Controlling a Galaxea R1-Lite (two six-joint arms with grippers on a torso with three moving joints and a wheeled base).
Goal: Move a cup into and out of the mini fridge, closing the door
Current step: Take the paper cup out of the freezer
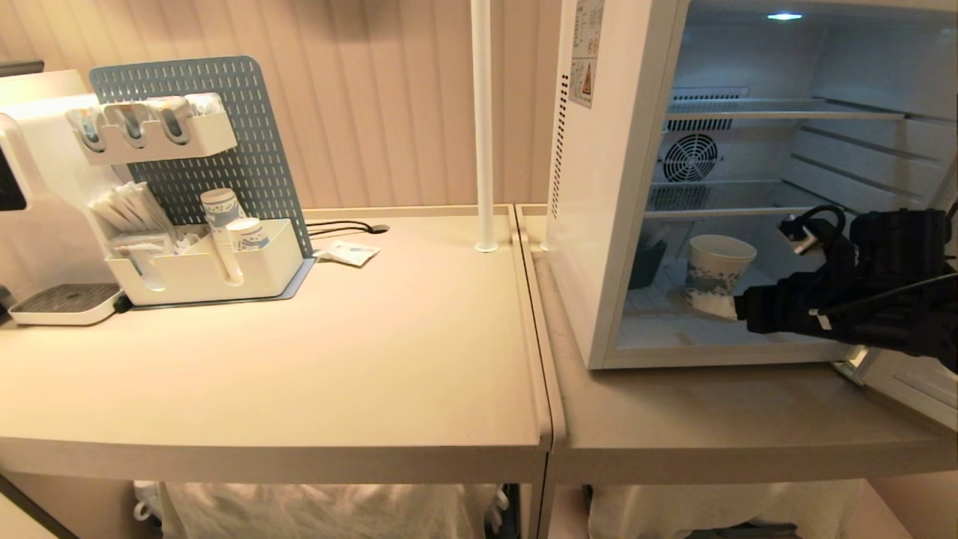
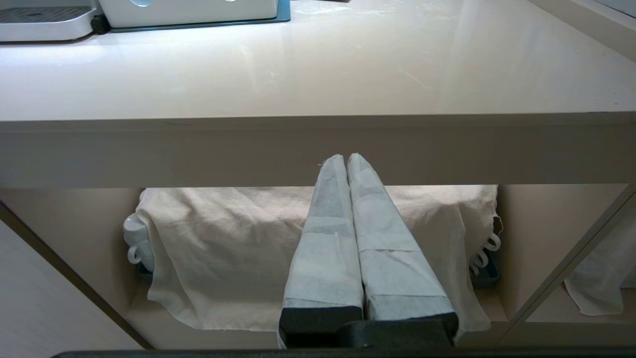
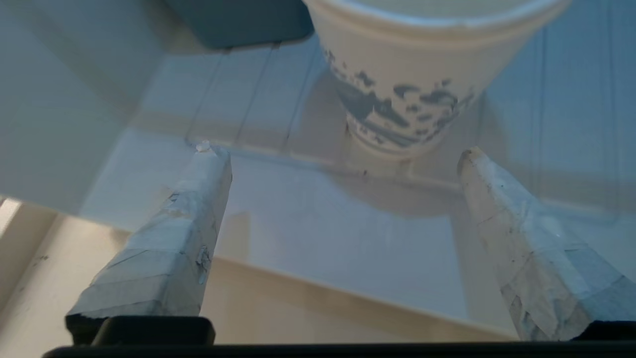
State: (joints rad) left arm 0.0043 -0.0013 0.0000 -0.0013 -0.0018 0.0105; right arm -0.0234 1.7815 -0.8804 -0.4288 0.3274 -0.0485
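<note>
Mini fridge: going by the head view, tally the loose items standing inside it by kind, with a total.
Blue-patterned paper cup: 1
Dark tub: 1
Total: 2

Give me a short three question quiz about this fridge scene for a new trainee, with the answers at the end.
1. True or false: the cup stands upright on the floor of the open fridge.
2. The right hand is: A) shut on the cup, B) open with the cup just beyond its fingertips, C) parked under the table.
3. Where is the left hand, and is it open or shut?

Key
1. True.
2. B.
3. It sits below the front edge of the table, in front of a white cloth on the lower shelf, fingers shut together and holding nothing.
</note>
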